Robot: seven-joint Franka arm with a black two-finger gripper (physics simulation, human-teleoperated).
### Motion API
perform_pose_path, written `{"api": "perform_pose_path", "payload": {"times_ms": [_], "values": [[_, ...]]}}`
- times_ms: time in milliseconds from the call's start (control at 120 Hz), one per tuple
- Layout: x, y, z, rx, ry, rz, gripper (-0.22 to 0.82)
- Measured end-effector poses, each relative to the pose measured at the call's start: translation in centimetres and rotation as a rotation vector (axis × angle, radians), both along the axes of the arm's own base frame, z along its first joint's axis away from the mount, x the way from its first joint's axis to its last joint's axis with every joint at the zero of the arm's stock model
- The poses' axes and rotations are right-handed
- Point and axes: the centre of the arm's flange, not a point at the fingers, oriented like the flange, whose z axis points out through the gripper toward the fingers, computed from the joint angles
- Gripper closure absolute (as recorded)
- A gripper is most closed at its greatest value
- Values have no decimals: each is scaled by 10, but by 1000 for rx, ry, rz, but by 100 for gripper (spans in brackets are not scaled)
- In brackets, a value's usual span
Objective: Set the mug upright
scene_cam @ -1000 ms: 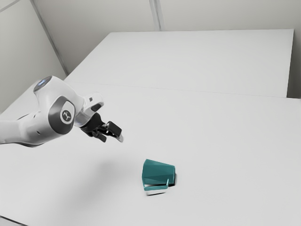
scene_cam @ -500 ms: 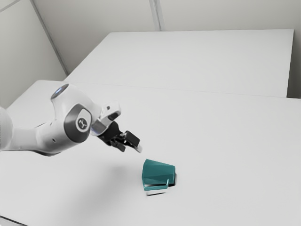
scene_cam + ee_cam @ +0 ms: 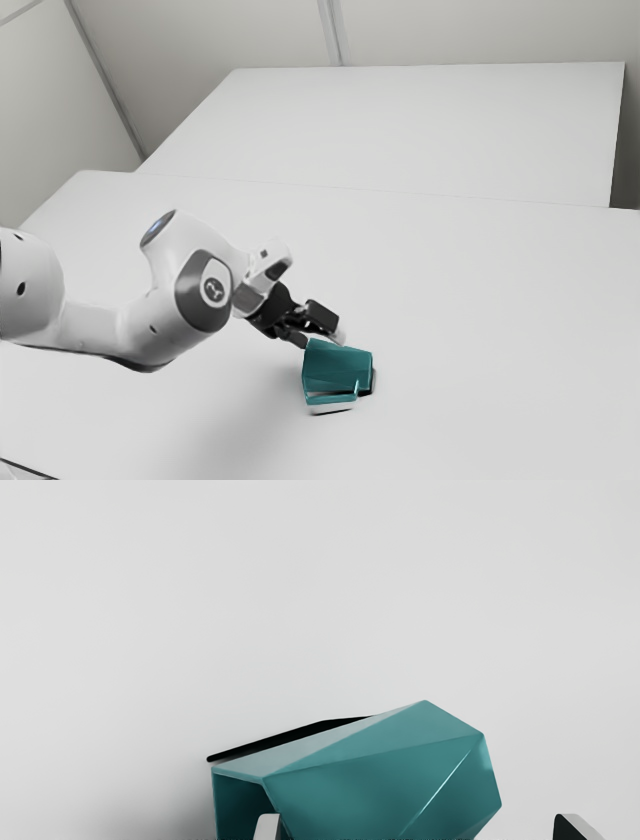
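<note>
The mug (image 3: 337,366) is showing teal, its facets shading from pale greyish teal to deep teal, its inside darkening almost to black. The gripper (image 3: 320,341) is showing black, with pale grey fingertips (image 3: 267,827). The arm (image 3: 150,325) is wearing white, dark grey and blue. The table (image 3: 480,290) is showing plain pale grey.
</note>
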Motion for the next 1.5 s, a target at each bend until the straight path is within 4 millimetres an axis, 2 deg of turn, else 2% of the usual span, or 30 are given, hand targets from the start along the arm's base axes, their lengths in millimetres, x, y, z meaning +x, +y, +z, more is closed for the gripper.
{"api": "perform_pose_path", "payload": {"times_ms": [167, 325, 483, 592, 733, 858, 1025, 1267, 1500], "values": [[-2, -3, -18, 5, 24, 31, 2], [-4, -18, -19, 14, 4, 15, 2], [-5, -34, -12, 20, -34, -10, 5], [-5, -43, -6, 19, -58, -22, 13], [-1, -54, 4, 12, -88, -35, 34], [3, -63, 15, 3, -113, -44, 46], [4, -75, 25, -3, -141, -61, 55], [1, -80, 15, -1, -119, -51, 71], [1, -82, 22, -10, -132, -33, 76]]}}
